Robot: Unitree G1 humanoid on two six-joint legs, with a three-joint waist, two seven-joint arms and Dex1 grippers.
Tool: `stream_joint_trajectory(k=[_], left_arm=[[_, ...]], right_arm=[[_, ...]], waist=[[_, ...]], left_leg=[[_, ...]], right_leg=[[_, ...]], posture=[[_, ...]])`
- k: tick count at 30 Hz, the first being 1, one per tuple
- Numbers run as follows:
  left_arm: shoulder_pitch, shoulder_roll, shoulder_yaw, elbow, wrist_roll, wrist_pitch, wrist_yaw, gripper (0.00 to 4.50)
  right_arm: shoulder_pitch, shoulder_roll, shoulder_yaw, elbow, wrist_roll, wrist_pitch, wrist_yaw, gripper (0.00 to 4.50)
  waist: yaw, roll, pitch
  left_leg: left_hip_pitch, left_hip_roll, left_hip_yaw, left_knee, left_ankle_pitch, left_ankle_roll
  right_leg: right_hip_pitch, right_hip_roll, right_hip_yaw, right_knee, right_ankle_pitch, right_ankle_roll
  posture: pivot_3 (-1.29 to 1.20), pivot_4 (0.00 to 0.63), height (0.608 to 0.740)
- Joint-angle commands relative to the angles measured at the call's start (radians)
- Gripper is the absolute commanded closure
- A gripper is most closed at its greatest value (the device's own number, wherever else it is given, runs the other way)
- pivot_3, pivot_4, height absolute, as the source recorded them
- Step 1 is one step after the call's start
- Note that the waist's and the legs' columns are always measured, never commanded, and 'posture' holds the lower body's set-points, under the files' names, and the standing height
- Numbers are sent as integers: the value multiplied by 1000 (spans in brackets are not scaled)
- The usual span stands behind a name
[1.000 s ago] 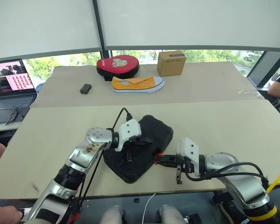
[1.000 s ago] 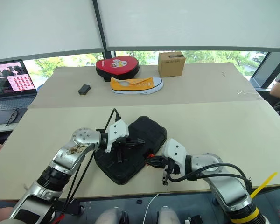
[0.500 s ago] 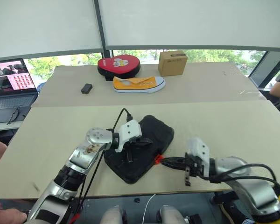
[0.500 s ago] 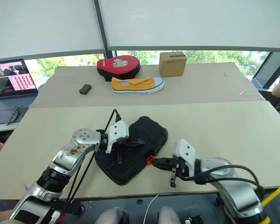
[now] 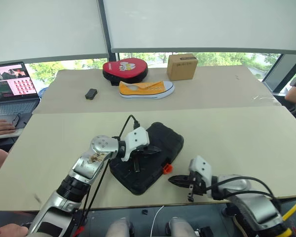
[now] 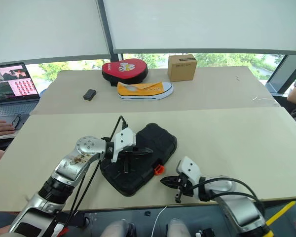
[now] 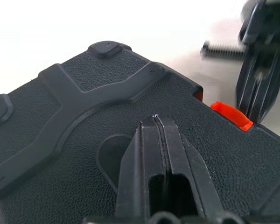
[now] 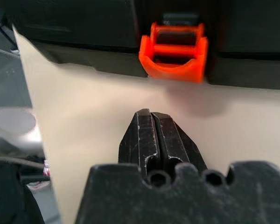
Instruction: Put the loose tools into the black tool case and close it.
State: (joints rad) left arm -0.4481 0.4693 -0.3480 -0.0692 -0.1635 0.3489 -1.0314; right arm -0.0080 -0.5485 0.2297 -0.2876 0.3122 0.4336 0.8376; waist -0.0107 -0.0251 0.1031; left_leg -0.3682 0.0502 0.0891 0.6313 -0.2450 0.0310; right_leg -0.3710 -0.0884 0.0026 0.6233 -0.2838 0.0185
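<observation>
- Now that the right gripper (image 5: pixel 173 180) has backed off and dropped away from the orange latch (image 5: pixel 165 169), fingers pinched shut, latch looks unfastened.
- Left gripper (image 5: pixel 147 150), closed too, presses the shut tool case (image 5: pixel 165 140) mid-table.

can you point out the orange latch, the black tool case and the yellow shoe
orange latch (image 8: pixel 173 52): right wrist view, on the front of the orange clip.
black tool case (image 5: pixel 164 138): left eye view, on the bare lid, far half.
yellow shoe (image 5: pixel 148 89): left eye view, on the canvas side.
</observation>
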Motion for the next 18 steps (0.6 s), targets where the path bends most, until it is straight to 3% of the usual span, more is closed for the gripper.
stream_joint_trajectory(k=[1,9,18], left_arm=[[81,38,-96,136,68,105,-13,4500],[90,43,-97,131,68,104,-13,4500],[85,33,-104,141,70,99,-13,4500]], right_arm=[[-17,48,-19,16,-1,-93,-10,4473],[23,95,-72,-31,22,-217,3,4473],[14,83,-89,-79,45,-181,14,4473]], waist=[[0,0,0],[-3,-2,1],[-2,-2,2]], left_leg=[[0,0,0,0,0,0],[-1,1,-1,-1,0,0],[0,1,0,-1,0,0]], right_leg=[[-1,0,0,0,0,0],[-1,-4,2,0,0,-1],[-2,-4,8,0,-1,-4]], posture=[[0,150,740],[0,150,740],[0,150,740]])
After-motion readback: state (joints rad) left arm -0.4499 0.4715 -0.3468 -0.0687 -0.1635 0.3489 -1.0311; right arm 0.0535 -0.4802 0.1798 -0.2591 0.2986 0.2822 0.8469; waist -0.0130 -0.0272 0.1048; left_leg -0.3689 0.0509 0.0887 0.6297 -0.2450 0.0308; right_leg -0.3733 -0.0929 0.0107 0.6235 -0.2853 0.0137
